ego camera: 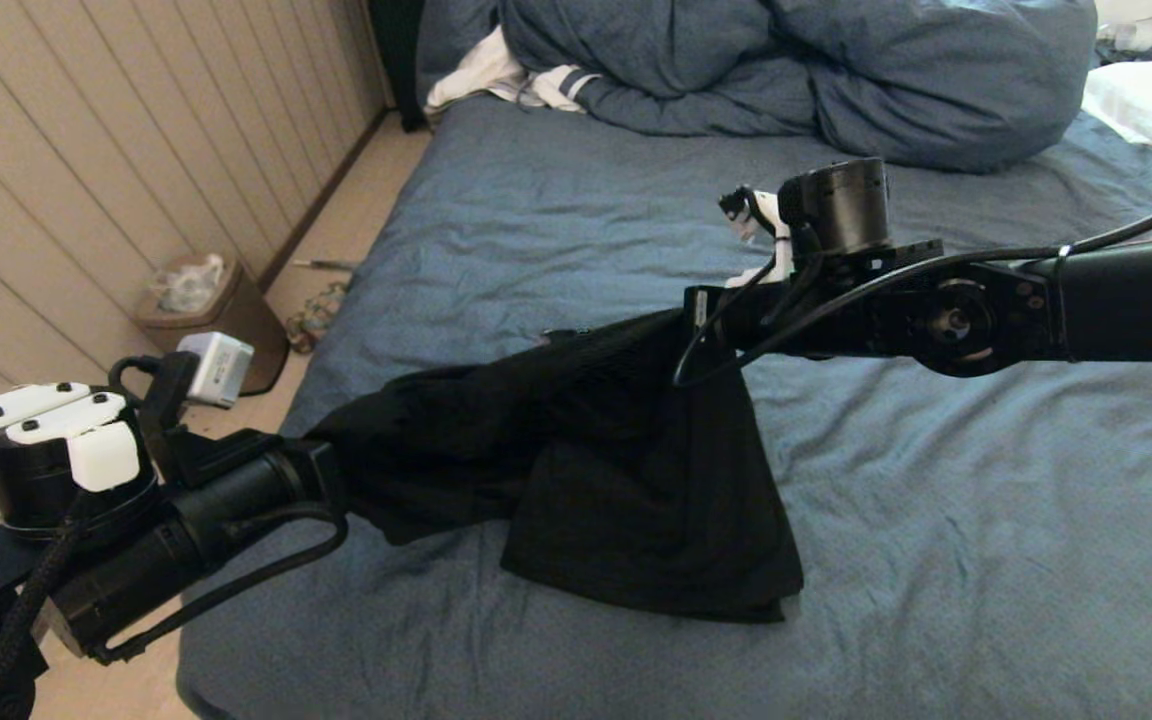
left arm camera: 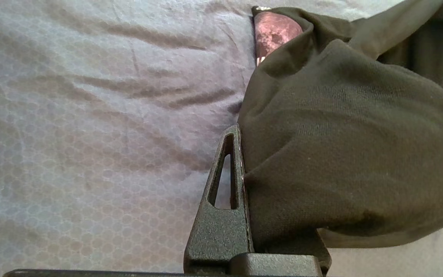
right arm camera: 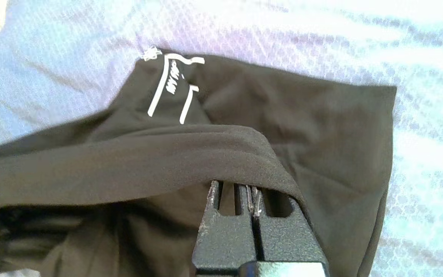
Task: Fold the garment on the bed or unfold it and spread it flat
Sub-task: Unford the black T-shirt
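Wood-panelled wall on my left side, a brown waste bin [ego camera: 221, 320] on the floor by it, and the bed [ego camera: 936, 520] with its wrinkled blue-grey sheet filling the rest of the head view.

Left claw [left arm camera: 244, 169]: closed tight on a bunched edge of the garment, a black short-sleeved cotton T-shirt [ego camera: 576, 470]. In the left wrist view one finger [left arm camera: 229, 173] shows bare; the cloth wraps over the other.

Right claw [right arm camera: 250, 192]: closed fully, pinching a rolled hem or fold of the same shirt; the fingertips [right arm camera: 214, 196] lie under the fabric edge.

Garment position: lifted between the two claws, sagging in a slack band from the left claw at the near left edge of the bed up to the right claw over the middle. A loose panel hangs down from the span and its lower edge rests on the sheet. White printed markings show in the right wrist view; part of a round pale graphic shows in the left wrist view.

Beyond: a bunched blue-grey duvet [ego camera: 786, 70] at the far end, a white striped cloth [ego camera: 506, 80] beside it, well apart from the shirt.

Assessment: the step in hand appears to be the lift-and-spread stage. The next move calls for bringing the right claw in toward the left, then opening the left claw to release its edge. Risk: the hanging panel may fold under.
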Robot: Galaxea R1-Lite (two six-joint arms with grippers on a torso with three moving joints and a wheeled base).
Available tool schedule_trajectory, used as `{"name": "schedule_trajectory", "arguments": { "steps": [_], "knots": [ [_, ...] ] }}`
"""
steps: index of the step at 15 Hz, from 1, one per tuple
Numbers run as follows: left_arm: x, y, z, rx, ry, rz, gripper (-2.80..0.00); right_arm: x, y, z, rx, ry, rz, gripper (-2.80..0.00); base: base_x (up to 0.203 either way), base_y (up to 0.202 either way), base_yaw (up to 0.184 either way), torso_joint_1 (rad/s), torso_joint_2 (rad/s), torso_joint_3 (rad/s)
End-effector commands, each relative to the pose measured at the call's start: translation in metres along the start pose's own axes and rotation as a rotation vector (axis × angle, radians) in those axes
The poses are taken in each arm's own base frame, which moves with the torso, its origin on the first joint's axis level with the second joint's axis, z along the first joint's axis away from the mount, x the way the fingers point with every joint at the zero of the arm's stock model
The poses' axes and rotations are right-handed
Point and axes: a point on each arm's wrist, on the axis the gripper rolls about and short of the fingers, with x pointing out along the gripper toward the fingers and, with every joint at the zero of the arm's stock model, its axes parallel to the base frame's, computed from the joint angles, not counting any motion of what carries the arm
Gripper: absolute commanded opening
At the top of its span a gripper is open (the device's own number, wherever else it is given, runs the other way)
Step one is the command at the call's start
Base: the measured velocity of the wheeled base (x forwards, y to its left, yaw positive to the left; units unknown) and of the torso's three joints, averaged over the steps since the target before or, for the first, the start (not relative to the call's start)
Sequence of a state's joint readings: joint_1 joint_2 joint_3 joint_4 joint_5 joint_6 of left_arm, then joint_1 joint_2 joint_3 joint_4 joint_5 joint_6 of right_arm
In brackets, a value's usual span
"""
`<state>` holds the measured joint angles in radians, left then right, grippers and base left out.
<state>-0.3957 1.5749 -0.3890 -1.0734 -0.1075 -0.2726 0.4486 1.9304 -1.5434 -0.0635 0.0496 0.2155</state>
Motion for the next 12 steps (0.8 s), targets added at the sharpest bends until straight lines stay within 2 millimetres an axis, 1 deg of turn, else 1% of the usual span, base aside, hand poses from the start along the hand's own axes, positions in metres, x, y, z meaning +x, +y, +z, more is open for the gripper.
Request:
{"name": "schedule_trajectory", "arguments": {
  "steps": [1, 3, 5, 8, 11, 12],
  "knots": [
    [0.0, 0.0, -0.001, -0.01, -0.003, -0.001, -2.8, -0.002, 0.008, 0.01, -0.004, -0.033, 0.022, -2.8, 0.0, 0.0, 0.0, 0.0, 0.0, 0.0],
    [-0.002, 0.001, -0.003, -0.011, -0.002, 0.0, -2.8, -0.005, 0.028, 0.017, -0.017, -0.059, 0.069, -2.8, 0.0, 0.0, 0.0, 0.0, 0.0, 0.0],
    [-0.003, 0.001, -0.005, -0.015, 0.003, -0.001, -2.8, -0.008, 0.053, 0.022, -0.033, -0.079, 0.115, -2.8, 0.0, 0.0, 0.0, 0.0, 0.0, 0.0],
    [-0.003, 0.002, -0.006, -0.015, 0.003, -0.001, -2.8, -0.011, 0.089, 0.023, -0.057, -0.062, 0.186, -2.8, 0.0, 0.0, 0.0, 0.0, 0.0, 0.0],
    [-0.006, 0.002, -0.007, -0.016, 0.003, 0.001, -2.8, -0.003, 0.121, 0.022, -0.076, -0.036, 0.249, -2.8, 0.0, 0.0, 0.0, 0.0, 0.0, 0.0],
    [-0.007, 0.001, -0.006, -0.026, -0.006, 0.0, -2.8, 0.003, 0.132, 0.017, -0.087, -0.023, 0.269, -2.8, 0.0, 0.0, 0.0, 0.0, 0.0, 0.0]
  ]
}}
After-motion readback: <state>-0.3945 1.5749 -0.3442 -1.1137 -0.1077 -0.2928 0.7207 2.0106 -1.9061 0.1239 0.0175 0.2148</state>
